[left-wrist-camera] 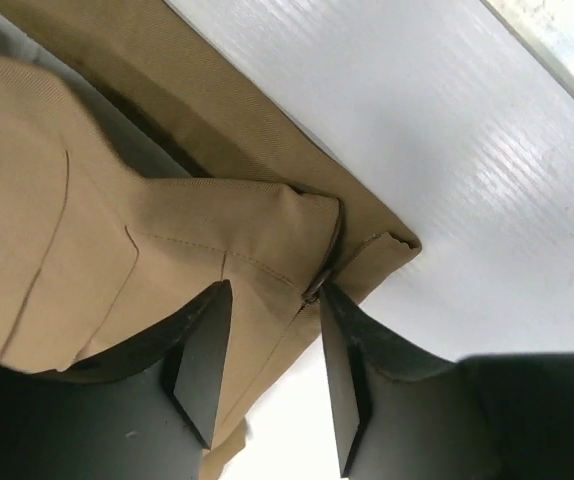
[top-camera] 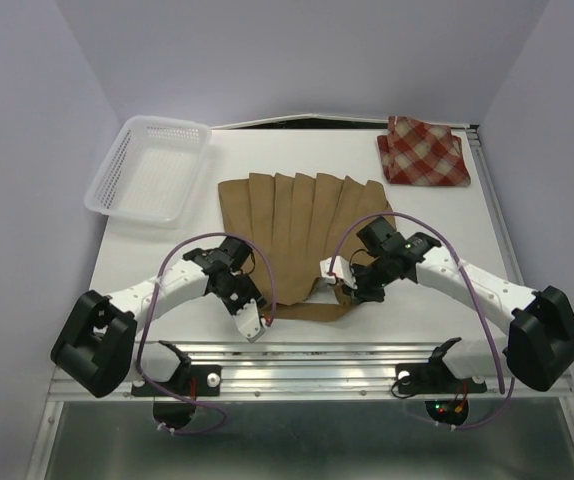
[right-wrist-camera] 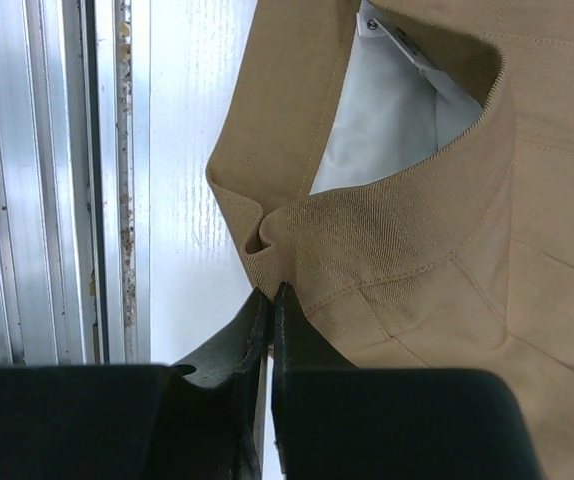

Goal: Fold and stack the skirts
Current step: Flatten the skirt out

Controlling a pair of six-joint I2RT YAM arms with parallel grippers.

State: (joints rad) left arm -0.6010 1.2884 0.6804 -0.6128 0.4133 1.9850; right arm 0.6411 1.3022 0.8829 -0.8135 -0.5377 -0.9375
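The tan-brown skirt (top-camera: 302,215) lies spread flat mid-table, pleats fanning away, waistband toward me. The red-and-cream plaid skirt (top-camera: 422,150) lies folded at the back right. My left gripper (top-camera: 255,320) is open at the waistband's left corner; in the left wrist view (left-wrist-camera: 272,365) its jaws stand wide apart astride the tan skirt's (left-wrist-camera: 117,230) corner. My right gripper (top-camera: 339,275) is shut on the waistband's right end; in the right wrist view (right-wrist-camera: 270,300) it pinches the tan skirt's (right-wrist-camera: 417,250) edge, which is lifted and shows the pale lining.
A white plastic mesh basket (top-camera: 152,170) stands at the back left. A metal rail (top-camera: 307,352) runs along the table's near edge, nearer me than both grippers. Purple walls close in on the left, right and back.
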